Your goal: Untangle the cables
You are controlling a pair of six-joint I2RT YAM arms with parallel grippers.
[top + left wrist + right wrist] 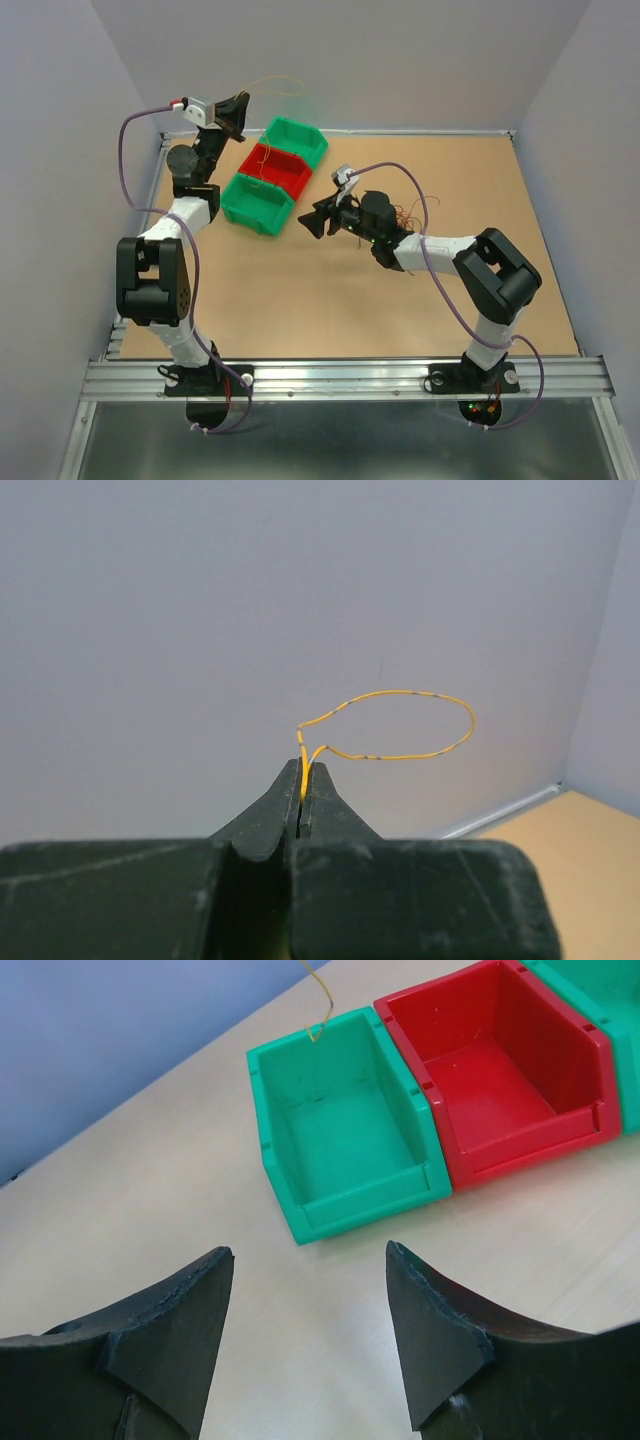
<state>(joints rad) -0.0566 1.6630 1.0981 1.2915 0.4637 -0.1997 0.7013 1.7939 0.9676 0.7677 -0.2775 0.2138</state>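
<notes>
From above, your left claw [240, 105] is raised over the far left corner of the desk [300, 300], pinching a yellow wire [275, 82] that loops toward the back wall. Your right claw [315, 220] stands open just beside the near green bin [256, 203]. A clump of wires [405, 213] shows just behind its wrist.

At the left wrist, the claw is clamped on the yellow wire, and the loop stands free.

At the right wrist, spread fingers [170, 1330] face the near green bin and the red bin [500, 1070]. A thin yellow strand [320, 1008] shows at the green bin's back rim.
</notes>
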